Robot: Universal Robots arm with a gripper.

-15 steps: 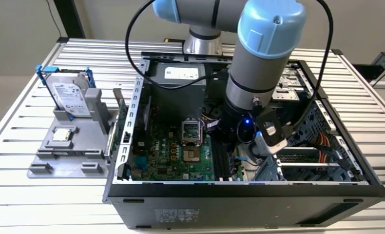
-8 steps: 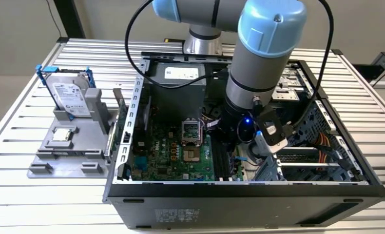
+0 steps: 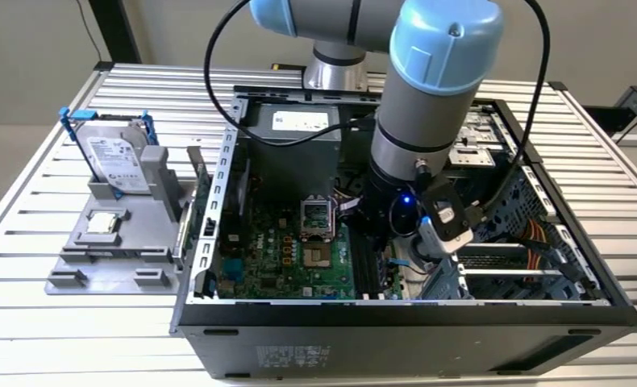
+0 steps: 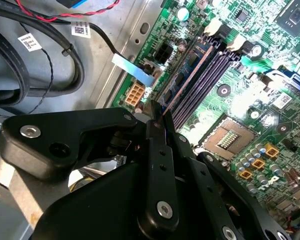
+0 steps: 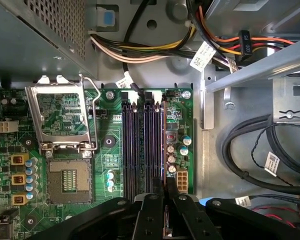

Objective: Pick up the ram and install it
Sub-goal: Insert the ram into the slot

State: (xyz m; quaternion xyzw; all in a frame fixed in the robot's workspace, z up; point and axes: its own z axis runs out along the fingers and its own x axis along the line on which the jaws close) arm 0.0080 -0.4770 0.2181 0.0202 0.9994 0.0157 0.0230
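1. Your gripper [image 4: 157, 117] has its black fingers [image 5: 152, 215] pressed together on the ram [image 4: 190, 75], which stands on edge in the outermost of the dark memory slots [image 5: 140, 145], the one nearest the small capacitors, with the gripper low over the motherboard [image 3: 297, 266].
2. Looking across the exterior view from its left, you see a grey fixture tray [image 3: 109, 242] on the slatted table [image 3: 39, 322], with a blue-framed hard drive [image 3: 114, 157] standing upright in it and a small silver processor chip [image 3: 103, 223] lying flat in front of it.
3. Next you have the open computer case [image 3: 405, 322], where the arm [image 3: 431, 89] reaches down into the middle.
4. Beside the slots you can see the empty CPU socket [image 5: 67, 177] with its retention frame [image 5: 62, 117] flipped open.
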